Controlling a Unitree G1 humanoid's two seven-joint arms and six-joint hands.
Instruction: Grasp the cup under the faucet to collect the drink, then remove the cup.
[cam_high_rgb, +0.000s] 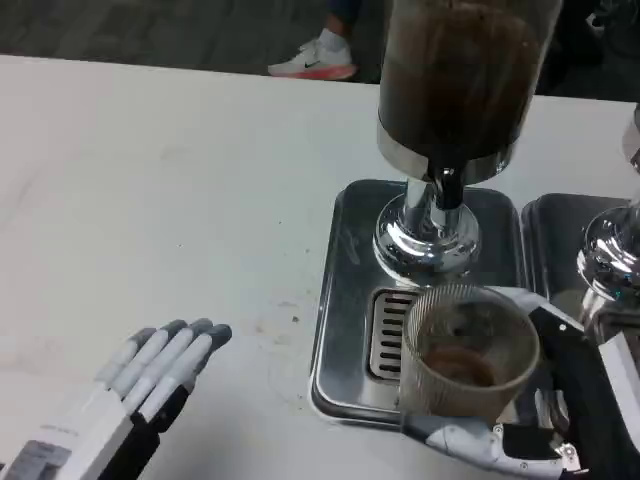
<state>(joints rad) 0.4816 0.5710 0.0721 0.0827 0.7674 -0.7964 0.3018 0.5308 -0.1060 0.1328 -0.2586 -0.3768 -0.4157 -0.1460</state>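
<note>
A clear ribbed plastic cup (465, 352) with a little brown drink in its bottom stands over the drip grate (388, 332), just in front of the dispenser's black faucet (448, 187). My right hand (520, 420) grips the cup from the right and below, fingers wrapped round its base and far side. Above, the dispenser tank (460, 70) holds dark brown drink on a chrome stand (427, 240). My left hand (150, 375) is held above the white table at the lower left, fingers stretched out and close together, holding nothing.
The steel drip tray (340, 300) sits under the dispenser. A second tray and chrome stand (610, 255) are at the right edge. A person's shoe (315, 58) is on the floor beyond the table's far edge.
</note>
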